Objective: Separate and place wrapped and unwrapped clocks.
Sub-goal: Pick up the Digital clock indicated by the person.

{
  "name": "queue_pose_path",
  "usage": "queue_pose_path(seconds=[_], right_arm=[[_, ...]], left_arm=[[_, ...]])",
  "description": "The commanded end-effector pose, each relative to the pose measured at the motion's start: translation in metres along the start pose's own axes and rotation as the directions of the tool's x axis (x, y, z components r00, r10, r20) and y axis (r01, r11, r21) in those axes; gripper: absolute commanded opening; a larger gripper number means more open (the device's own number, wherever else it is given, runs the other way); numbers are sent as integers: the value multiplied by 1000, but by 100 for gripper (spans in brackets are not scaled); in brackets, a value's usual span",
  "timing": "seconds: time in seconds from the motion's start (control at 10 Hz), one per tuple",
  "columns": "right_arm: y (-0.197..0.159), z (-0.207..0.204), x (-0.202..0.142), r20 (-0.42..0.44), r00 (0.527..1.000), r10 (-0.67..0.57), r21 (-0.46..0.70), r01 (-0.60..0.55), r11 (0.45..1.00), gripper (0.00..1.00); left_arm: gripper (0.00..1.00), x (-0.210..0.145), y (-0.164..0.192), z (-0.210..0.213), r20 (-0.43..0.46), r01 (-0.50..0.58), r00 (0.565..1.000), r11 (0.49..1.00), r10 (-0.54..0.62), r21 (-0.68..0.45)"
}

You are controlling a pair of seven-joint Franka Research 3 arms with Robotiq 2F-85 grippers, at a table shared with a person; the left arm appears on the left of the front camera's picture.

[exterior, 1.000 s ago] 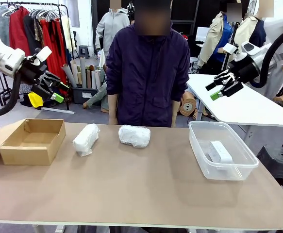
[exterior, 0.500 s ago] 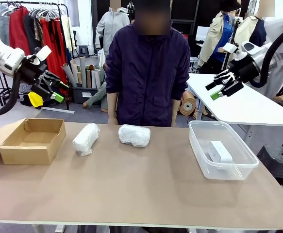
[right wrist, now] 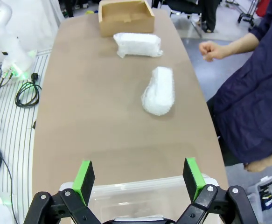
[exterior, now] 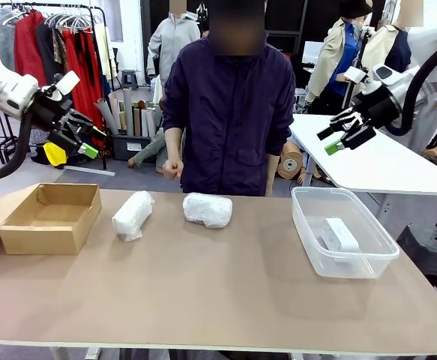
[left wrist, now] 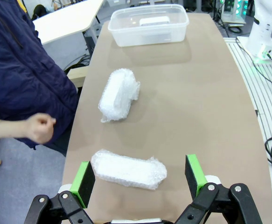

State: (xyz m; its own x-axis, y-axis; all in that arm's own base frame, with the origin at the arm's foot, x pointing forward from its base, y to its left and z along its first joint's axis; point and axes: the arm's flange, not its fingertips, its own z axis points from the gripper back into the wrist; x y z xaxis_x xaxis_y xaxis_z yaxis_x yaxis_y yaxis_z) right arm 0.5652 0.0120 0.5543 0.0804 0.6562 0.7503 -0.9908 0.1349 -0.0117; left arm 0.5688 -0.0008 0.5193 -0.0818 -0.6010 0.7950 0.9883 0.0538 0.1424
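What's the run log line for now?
left gripper open, raised | right gripper open, raised | wrapped clocks on table | bare clock in clear bin

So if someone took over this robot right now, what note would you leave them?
Left claw: open, holding nothing, raised off the table's left end.
Right claw: open, holding nothing, raised off the right end.
Left bundle and middle bundle lie apart on the table, between the box and the tub.
Bare clock lies in the tub.
Done: bare clock looks sorted.
Left: both bundles, probably into the box.
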Motion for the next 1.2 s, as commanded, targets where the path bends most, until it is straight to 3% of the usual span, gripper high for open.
queue_pose_path(seconds=[0.0, 1.1], right_arm=[[1, 1, 2, 0, 1000, 7, 3, -7, 1000, 100], [1, 1, 2, 0, 1000, 7, 3, -7, 1000, 100]], left_arm=[[100, 1, 1, 1, 0, 2, 1000, 1000, -2, 3], [100, 1, 1, 1, 0, 2, 1000, 1000, -2, 3]])
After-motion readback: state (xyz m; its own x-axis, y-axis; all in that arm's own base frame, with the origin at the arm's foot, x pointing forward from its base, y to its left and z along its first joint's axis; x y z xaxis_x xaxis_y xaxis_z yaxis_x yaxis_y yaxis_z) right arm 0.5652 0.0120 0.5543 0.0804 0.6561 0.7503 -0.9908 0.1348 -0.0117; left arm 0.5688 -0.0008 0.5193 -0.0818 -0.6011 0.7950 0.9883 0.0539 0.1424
